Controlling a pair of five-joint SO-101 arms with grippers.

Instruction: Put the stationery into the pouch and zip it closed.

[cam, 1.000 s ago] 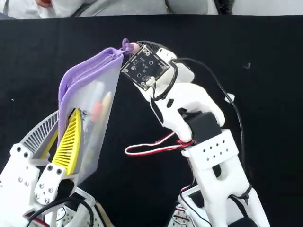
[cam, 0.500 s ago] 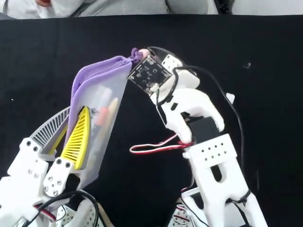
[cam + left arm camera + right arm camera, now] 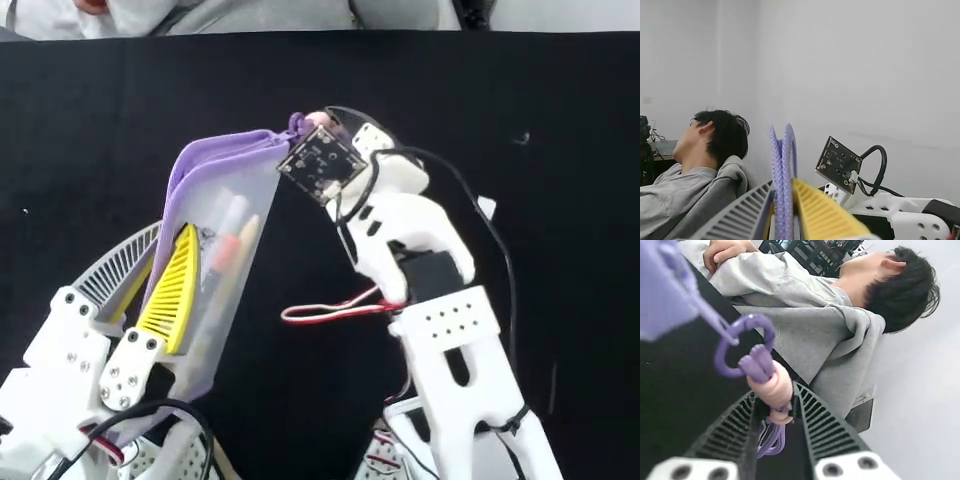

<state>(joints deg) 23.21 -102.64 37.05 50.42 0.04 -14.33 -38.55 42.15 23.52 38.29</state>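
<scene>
Pouch (image 3: 215,250) hangs clear of the table (image 3: 520,90), slung between both arms. Its long axis runs from near-left up to far-centre, with the purple zip edge uppermost and the clear side facing the high camera.

Stationery (image 3: 232,235) is inside, seen through the clear wall as pen-like shapes lying along the pouch axis.

Left claw (image 3: 165,250): the yellow and grey fingers are pinched onto the pouch's zip edge at the near end. The arm is raised, with the claw pointing away and upward.

Right claw (image 3: 775,397): narrow, clamped on the pink zip pull (image 3: 771,385), which hangs from a purple ring (image 3: 742,345) at the far end of the zip. The arm is stretched forward, its wrist bent over the pouch's far corner.

Key relation: the pull sits at the end of the zip line opposite the left claw, so any further pull from the right runs along the axis, away from the left grip.

Judgement: the zip is at or near end of travel. Whether the teeth are meshed all the way cannot be told.
</scene>
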